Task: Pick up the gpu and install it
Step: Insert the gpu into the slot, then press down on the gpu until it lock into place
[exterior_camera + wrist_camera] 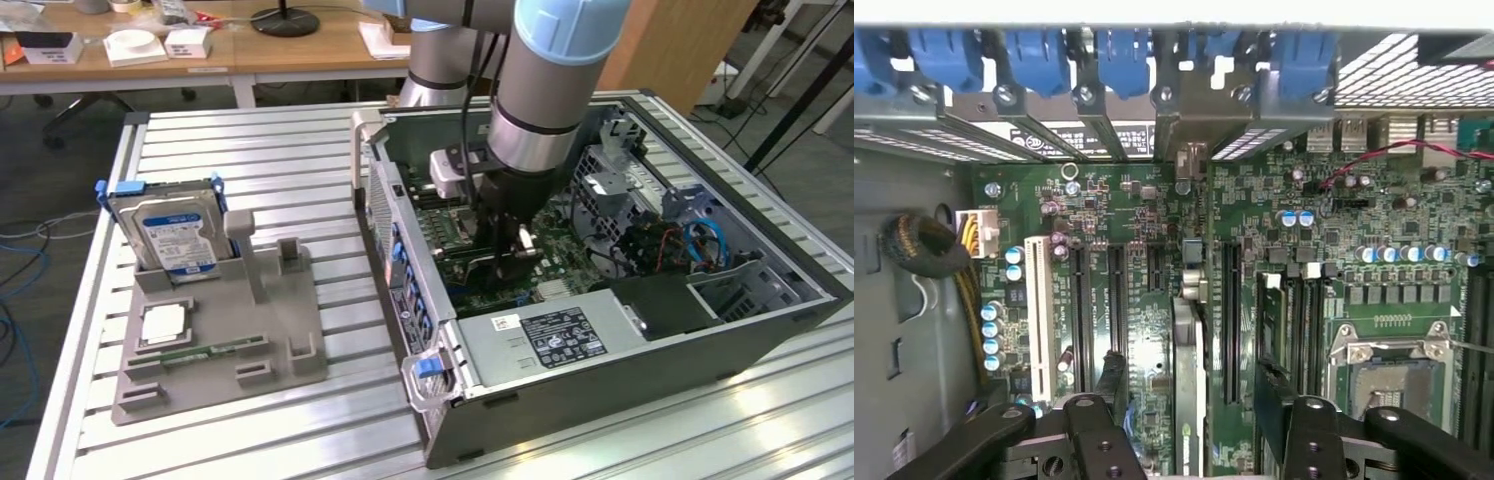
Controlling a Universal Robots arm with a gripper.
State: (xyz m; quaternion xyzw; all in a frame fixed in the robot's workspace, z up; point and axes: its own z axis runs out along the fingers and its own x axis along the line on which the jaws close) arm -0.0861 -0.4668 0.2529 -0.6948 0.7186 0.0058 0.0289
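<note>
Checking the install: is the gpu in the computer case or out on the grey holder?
In the case: the gpu stands edge-on over the motherboard, inside the open claw. Whether it is fully seated, cannot tell.

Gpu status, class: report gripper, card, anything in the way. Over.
Gripper open, astride gpu. Gpu standing edge-on on motherboard, bracket toward case rear. No obstruction seen.

Arm straight down, jaws wide open

Grey-and-blue arm [541, 90] hangs vertical, wrist pointing down; gripper [1194, 420] fingers [1094, 435] spread apart, not clamped on anything.
</note>
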